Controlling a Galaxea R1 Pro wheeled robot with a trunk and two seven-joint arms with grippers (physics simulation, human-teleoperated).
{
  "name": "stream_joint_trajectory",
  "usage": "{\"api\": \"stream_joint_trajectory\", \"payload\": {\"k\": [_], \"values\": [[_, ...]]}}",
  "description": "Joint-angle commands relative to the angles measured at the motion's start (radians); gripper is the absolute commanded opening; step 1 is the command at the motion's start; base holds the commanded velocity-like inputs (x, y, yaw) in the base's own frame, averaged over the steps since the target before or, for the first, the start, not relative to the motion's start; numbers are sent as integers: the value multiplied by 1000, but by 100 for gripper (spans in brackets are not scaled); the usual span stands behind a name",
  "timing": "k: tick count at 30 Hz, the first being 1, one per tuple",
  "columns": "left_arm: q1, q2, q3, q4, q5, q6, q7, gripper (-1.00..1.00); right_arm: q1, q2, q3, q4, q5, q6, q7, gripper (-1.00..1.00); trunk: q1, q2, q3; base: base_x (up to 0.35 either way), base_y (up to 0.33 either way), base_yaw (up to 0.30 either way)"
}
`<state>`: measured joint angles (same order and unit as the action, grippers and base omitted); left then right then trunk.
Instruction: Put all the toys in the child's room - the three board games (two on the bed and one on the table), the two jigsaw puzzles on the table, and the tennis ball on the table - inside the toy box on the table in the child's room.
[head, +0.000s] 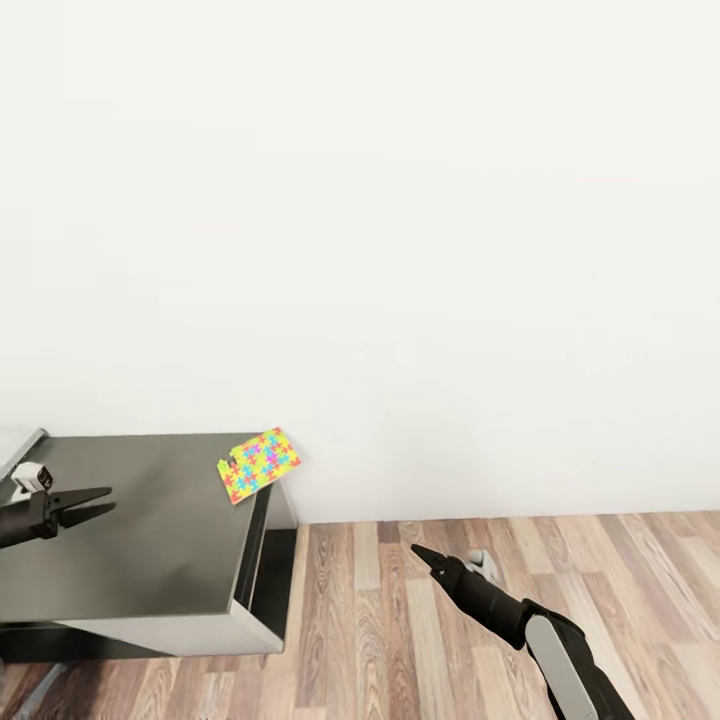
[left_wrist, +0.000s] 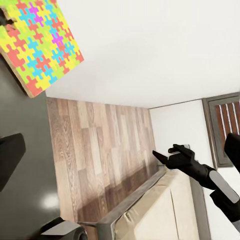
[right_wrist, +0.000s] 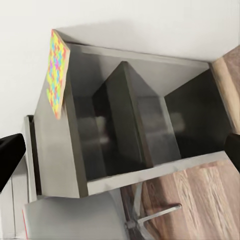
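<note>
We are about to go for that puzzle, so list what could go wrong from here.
1. The puzzle lies at the dark table's far corner, partly past the edge; a nudge from the left gripper could tip it to the floor.
2. It is thin and flat, so the fingers may slide over it.

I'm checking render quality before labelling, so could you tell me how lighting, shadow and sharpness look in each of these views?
Head view: flat, even light, a nearly featureless white wall, the jigsaw puzzle crisp on the dark table, only a soft shadow under its end. Left wrist view: sharp, with a small bright glint on the tabletop. Right wrist view: noticeably softer, the table's open underside dim and the puzzle foreshortened to a sliver.
</note>
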<state>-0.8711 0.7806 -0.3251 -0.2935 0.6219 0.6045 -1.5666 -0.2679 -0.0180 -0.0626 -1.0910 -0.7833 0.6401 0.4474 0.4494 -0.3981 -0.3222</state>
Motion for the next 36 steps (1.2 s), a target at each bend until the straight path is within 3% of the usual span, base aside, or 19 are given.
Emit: {"api": "stream_joint_trajectory", "payload": {"k": [1,20,36], "values": [[-2,1,-8,1,5,11,-4,100,0,0,-2,0,-4,7,1,100,1,-2,0,0,-72,202],[-2,0,-8,1,5,9,-4,100,-1,1,-2,1,-4,-6,0,100,1,-2,30,50,-108,33],[-2,2,-8,1,5,8,-4,100,-1,1,-2,0,-4,-7,1,100,1,-2,57,11,92,61]]}}
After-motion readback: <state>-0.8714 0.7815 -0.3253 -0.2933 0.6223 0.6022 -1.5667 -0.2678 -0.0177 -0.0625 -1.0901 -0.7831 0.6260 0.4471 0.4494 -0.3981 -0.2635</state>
